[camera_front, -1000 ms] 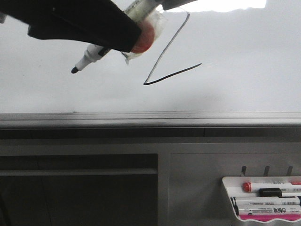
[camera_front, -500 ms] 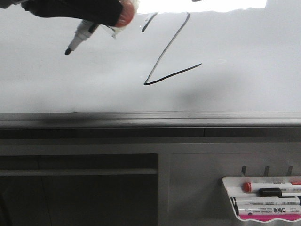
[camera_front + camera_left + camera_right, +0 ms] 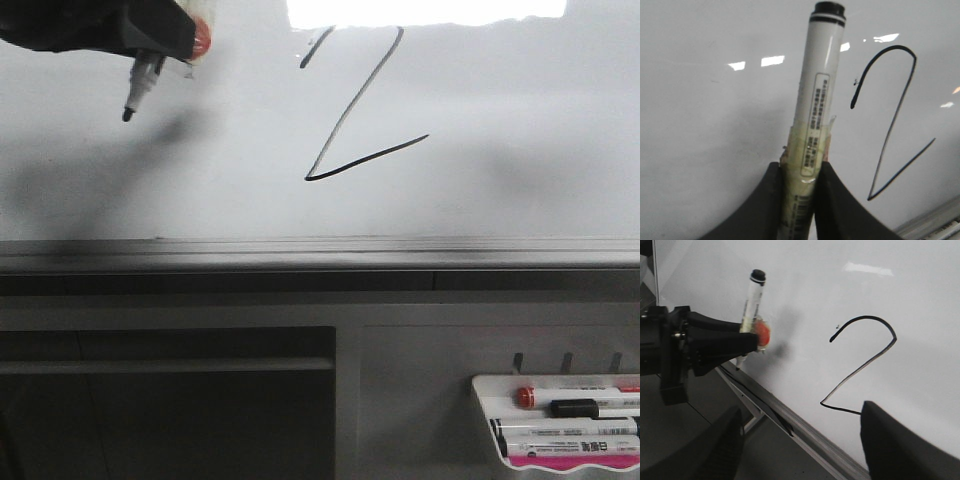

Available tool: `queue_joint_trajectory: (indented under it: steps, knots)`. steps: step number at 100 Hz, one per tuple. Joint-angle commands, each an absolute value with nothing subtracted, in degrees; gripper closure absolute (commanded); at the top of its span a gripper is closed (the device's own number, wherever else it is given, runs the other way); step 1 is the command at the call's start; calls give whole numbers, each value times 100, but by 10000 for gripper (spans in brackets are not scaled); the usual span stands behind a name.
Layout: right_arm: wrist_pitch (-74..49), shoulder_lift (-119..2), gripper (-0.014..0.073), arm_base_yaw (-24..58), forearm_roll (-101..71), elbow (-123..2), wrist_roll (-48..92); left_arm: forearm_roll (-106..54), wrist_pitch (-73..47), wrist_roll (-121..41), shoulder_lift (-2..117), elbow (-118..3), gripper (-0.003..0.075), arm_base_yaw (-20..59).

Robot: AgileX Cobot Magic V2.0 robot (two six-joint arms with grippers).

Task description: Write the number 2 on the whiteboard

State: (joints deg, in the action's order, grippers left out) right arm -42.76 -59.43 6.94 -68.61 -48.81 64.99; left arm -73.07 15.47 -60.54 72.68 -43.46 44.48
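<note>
hiding in glare, the number 2 (image 3: 360,105) loses its top.

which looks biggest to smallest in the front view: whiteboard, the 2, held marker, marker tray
1. whiteboard, fills the upper half.
2. marker tray, cut off by the frame edge, looks about as big as the 2; too close to rank.
3. held marker, mostly hidden by the left gripper, shows least.

We see a black 2 (image 3: 360,110) on pale grey-white board (image 3: 520,90), a white marker (image 3: 817,100) with black tip, black gripper (image 3: 800,200), and a red-capped pen beside black-capped ones lower right.
</note>
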Motion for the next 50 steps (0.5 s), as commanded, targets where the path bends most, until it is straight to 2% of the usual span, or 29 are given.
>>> queue_joint_trajectory:
  steps: [1,18,50]
  knots:
    - [-4214,-5837,149,646,-7206,-4979,6516,-7259,1930,-5936,7474,-4810,741,4506]
    - [-4295,-5837,149,646,-7196,-4916,6516,-7332,2342,-5805,7968,-5104,741,4483]
    - [-4232,-5837,149,646,-7185,-4848,6516,-7365,2820,-5805,8152,-5104,739,4483]
